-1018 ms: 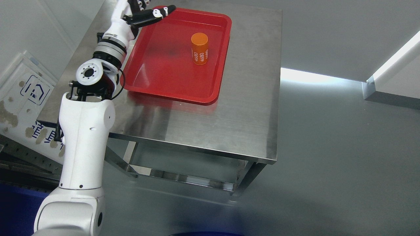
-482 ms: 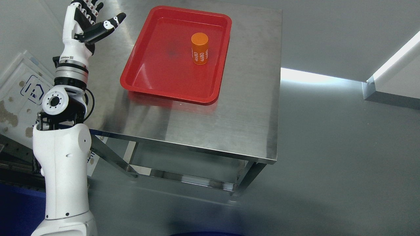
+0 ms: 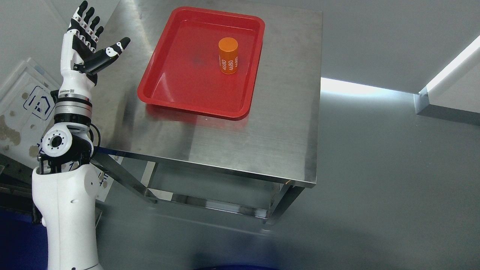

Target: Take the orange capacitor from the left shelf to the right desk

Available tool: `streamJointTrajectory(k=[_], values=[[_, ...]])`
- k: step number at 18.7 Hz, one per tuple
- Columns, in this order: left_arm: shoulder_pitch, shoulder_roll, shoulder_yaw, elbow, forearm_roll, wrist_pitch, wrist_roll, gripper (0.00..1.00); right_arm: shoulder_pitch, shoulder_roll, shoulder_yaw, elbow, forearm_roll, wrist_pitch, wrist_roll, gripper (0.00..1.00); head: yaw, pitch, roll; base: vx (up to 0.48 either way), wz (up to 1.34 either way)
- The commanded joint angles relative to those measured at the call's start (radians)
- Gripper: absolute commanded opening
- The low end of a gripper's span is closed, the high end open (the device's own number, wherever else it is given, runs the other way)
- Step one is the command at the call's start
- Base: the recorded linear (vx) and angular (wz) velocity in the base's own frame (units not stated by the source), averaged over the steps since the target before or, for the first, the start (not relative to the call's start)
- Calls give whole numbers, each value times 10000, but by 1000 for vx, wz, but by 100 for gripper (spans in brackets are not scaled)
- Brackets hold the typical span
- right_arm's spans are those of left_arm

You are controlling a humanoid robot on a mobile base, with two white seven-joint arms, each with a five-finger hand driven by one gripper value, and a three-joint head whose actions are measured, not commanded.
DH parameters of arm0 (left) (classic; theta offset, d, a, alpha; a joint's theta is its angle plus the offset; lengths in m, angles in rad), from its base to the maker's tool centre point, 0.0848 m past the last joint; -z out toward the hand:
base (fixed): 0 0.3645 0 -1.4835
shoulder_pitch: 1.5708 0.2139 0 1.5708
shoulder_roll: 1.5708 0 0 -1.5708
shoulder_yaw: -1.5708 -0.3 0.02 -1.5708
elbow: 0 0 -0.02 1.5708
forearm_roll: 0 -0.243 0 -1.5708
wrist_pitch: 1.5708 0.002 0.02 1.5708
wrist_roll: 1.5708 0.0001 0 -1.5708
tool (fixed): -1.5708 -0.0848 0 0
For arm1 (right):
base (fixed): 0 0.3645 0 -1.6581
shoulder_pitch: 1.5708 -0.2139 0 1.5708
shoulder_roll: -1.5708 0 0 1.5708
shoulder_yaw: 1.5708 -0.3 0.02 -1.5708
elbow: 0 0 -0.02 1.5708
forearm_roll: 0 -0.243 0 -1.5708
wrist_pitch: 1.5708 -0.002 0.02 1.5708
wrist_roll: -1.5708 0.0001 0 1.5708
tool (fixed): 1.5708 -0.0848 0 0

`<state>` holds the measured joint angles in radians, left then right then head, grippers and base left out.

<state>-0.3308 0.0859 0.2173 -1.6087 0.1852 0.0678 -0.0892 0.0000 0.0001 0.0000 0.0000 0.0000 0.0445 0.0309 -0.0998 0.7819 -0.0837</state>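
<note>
An orange capacitor (image 3: 228, 55) with white "4680" print stands upright in the right half of a red tray (image 3: 168, 86) on a steel table (image 3: 262, 123). My left hand (image 3: 92, 43) is raised at the far left, beside the table's left edge and well away from the tray. Its fingers are spread, thumb pointing right, and it holds nothing. The white left arm rises from the lower left corner. My right arm does not show.
The steel table has a lower frame and legs (image 3: 210, 202) beneath it. A white panel with blue markings (image 3: 26, 108) leans at the far left. Grey floor lies to the right, with a bright strip (image 3: 356, 90) across it.
My left hand has drawn back from over the tray's top left corner to the left, off the table, and lowered slightly. The capacitor and tray have not moved.
</note>
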Motion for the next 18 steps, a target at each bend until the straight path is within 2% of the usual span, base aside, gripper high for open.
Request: streamJointTrajectory(k=[1, 18], values=[[685, -46, 343, -465, 4, -234, -13, 100, 338, -175, -123, -230, 0, -46, -2, 100, 0, 0, 0, 0, 0], [1007, -107, 312, -465, 4, -234, -13, 100, 338, -175, -123, -230, 0, -46, -2, 100, 0, 0, 0, 0, 0]])
